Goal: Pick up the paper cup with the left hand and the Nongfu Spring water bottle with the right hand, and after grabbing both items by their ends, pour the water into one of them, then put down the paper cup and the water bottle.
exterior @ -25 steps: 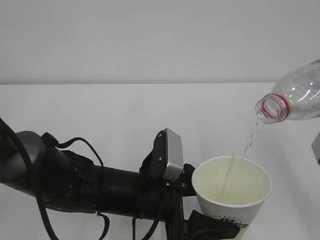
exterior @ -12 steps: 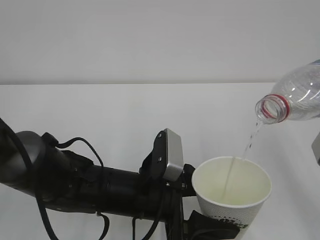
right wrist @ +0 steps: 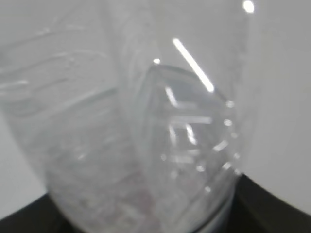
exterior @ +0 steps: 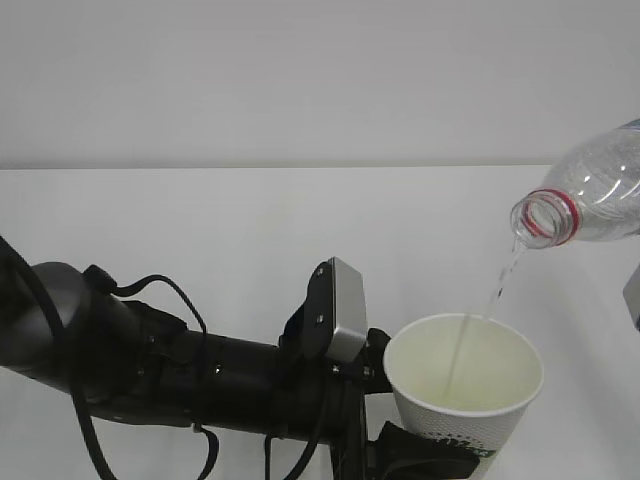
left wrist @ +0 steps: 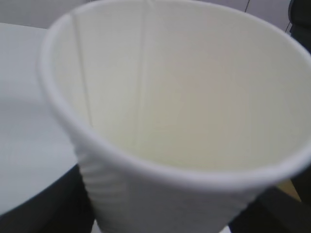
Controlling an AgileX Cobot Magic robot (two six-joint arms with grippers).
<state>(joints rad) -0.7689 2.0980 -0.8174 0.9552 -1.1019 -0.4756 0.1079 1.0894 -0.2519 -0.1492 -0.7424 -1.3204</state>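
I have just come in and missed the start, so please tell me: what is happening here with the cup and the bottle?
The robot is pouring. Its left hand holds the paper cup upright from its left side. The Nongfu Spring water bottle is tilted, mouth down, above the cup and to its right, and a thin stream of water falls into the cup. The right hand holding the bottle is hardly visible. Neither item has been put down yet.

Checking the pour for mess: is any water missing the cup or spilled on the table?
Nothing stands out. The stream from the tilted water bottle falls inside the rim of the paper cup, and the table shows no puddle.
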